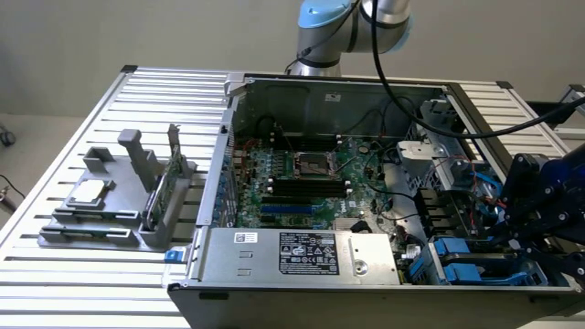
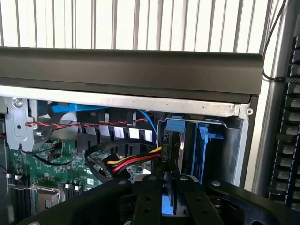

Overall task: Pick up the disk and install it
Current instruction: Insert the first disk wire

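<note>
Where the gripper (image 2: 169,187) hangs: over the bay (image 2: 243,140) at the case's corner, fingers clamped close on a blue rail
disk (image 2: 183,150): on edge in the bay, rail between the fingers, beside another blue carrier (image 2: 206,140)
cables (image 2: 136,161): red, yellow, black, just beside the bay
case (image 2: 140,70): open, on the slatted worktop (image 2: 140,23)

Exterior view: bright, even overhead light; glare on slatted desk (image 1: 55,274) ribs, front ribs nearly blown out. Soft shadow inside computer case (image 1: 320,185). Dark gripper (image 1: 539,205) underexposed, detail lost. Wrist view: strong backlight through slats, case rim (image 2: 131,70) near silhouette, fingers (image 2: 147,201) blurred, close foreground out of focus.
</note>
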